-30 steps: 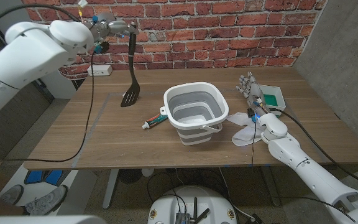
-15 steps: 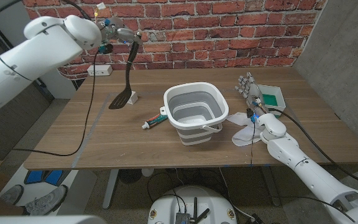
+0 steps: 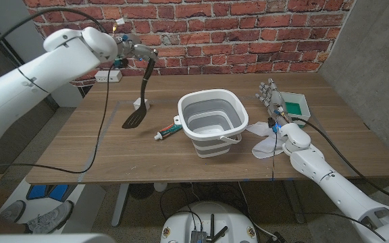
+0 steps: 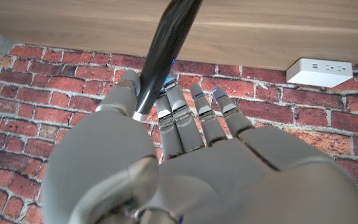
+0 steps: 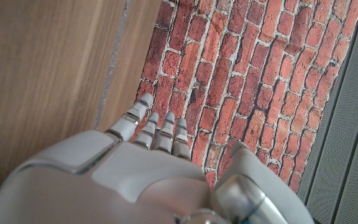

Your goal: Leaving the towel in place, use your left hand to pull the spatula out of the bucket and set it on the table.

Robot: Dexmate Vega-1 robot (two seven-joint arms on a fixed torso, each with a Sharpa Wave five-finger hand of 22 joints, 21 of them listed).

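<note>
The left robot hand (image 3: pixel 128 48) grips the top of the long black plastic slotted spatula (image 3: pixel 140 93), which hangs steeply below it, blade low over the wooden counter (image 3: pixel 80 155) left of the grey collapsible bucket (image 3: pixel 212 121), so setting it down means lowering.

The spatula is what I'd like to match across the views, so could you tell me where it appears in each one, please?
Head view: the spatula hangs from the left hand, blade near the table, left of the bucket.
Left wrist view: its dark handle runs up from the left hand.
Right wrist view: not in it.
Shared landmark: the brick wall.
</note>
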